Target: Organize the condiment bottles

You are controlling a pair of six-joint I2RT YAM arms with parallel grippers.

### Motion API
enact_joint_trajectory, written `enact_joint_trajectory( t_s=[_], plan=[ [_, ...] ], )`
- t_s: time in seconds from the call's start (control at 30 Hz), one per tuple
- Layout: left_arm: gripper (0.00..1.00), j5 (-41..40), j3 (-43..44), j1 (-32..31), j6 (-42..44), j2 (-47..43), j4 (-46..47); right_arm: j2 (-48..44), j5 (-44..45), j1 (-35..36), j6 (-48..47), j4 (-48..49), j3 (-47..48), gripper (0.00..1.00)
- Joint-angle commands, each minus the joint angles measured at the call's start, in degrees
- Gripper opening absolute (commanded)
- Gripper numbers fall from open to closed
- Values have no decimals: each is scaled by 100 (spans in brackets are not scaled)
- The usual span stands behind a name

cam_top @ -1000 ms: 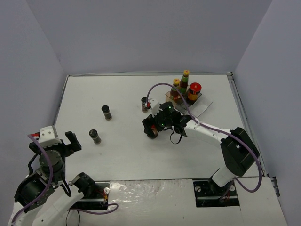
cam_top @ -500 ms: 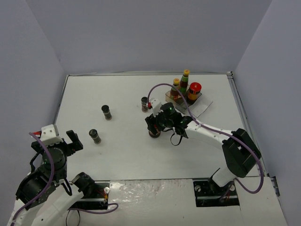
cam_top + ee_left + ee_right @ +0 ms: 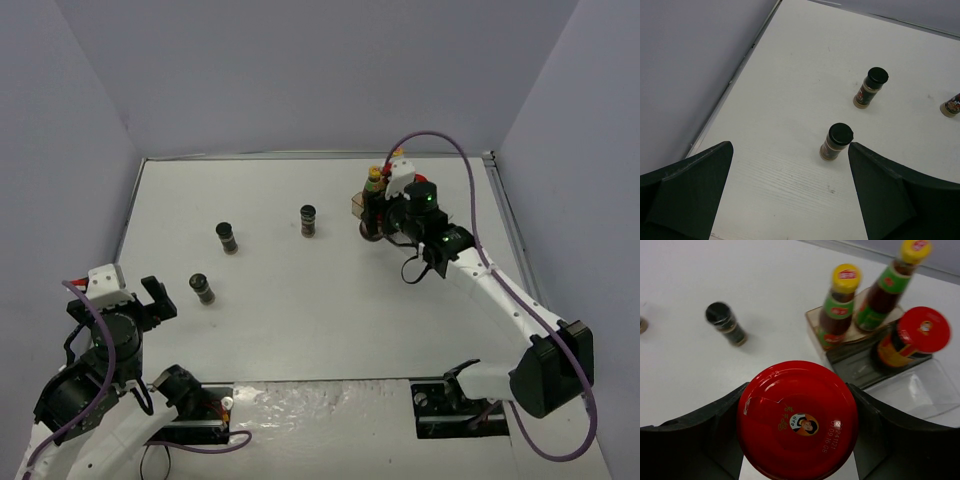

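The right fingers (image 3: 710, 440) pinch a jar (image 3: 797, 420) by its sides, one on each side just under the red lid. They hold it upright just beside the near-left corner of the tray (image 3: 920, 390). Whether its base touches the desk (image 3: 270, 330) I cannot tell.

In the tray, two bottles (image 3: 840, 305) with yellow caps and green necks stand side by side in the rear-left compartment. The second jar (image 3: 912, 337) stands in the compartment next to them, on the right in the wrist view. From the top view the right arm reaches across the desk to its far right part and covers most of the tray.

Three dark shakers stand upright on the open desk, well apart from each other. A shaker (image 3: 308, 220) is left of the tray, a second shaker (image 3: 227, 238) stands further left, and a third shaker (image 3: 203, 289) is nearer the left arm.

The left fingers (image 3: 690, 190) are spread wide and hold nothing, at the near-left edge of the desk. In the left wrist view the third shaker shows between them, out ahead and apart from both.
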Motion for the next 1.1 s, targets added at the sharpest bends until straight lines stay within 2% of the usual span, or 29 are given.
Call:
enact_joint_trajectory(
  t_s=[0.0, 0.23, 0.67, 1.07],
  plan=[
    [97, -49, 113, 59, -22, 189, 192, 135, 236, -753, 377, 791, 596, 0],
    [97, -18, 119, 56, -3, 207, 192, 804, 344, -1251, 704, 1387, 870, 0],
    [97, 5, 113, 60, 6, 207, 200, 1715, 845, -1308, 718, 2227, 1048, 0],
    [97, 29, 113, 75, 8, 255, 192, 2370, 783, -1299, 714, 2176, 1053, 0]
  ],
)
